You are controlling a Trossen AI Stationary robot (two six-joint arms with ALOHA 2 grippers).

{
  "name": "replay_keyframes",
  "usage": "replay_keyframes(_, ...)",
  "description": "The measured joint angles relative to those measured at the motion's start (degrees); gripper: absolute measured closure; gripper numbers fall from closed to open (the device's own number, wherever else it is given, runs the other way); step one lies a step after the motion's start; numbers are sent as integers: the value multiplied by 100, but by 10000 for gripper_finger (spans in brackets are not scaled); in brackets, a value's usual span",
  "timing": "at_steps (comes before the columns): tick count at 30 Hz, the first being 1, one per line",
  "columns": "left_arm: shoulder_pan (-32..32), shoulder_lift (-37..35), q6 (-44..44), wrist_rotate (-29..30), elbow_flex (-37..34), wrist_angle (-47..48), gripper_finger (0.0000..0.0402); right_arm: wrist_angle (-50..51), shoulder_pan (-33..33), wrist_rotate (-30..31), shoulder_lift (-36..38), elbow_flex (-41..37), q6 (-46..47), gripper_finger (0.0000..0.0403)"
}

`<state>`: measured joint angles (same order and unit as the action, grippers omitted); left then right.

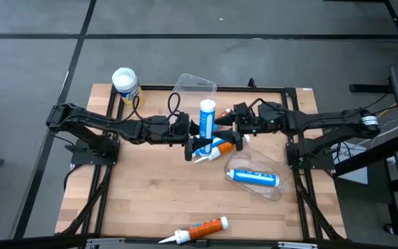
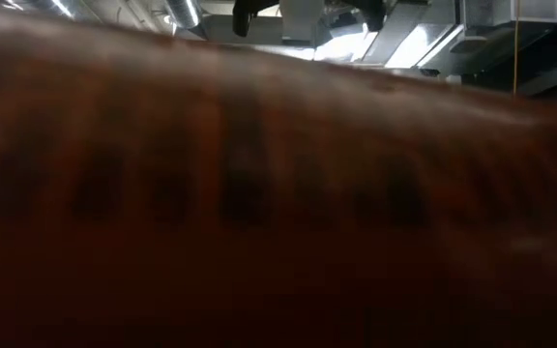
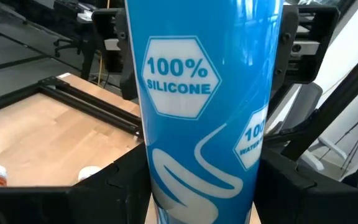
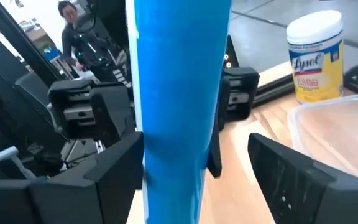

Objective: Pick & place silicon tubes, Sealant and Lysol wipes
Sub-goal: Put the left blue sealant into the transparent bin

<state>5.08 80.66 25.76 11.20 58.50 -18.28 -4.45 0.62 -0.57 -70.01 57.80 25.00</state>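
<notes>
step: blue silicone tube (image 1: 207, 117) gripped upright by left gripper (image 1: 196, 133), mid-table
right gripper (image 1: 235, 127): spread, beside tube
next: handover judged

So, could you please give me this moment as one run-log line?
left end effector: shut on blue silicone tube, upright | right end effector: open beside it | Lysol wipes: far-left corner

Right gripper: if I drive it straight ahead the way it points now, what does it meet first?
The blue silicone tube, upright just ahead of the right gripper's fingers and already gripped by the left gripper. Just beyond it, probably the left gripper itself; depth is hard to judge.
</notes>
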Motion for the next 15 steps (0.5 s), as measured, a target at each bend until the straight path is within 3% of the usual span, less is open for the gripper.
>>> replay_keyframes(9,0,0,6,-22,0,0,191,-972,-130,-555,-382,2,26,114)
replay_keyframes(15,0,0,44,-129,0,2,191,-1434,-133,-567,-692,2,127,114)
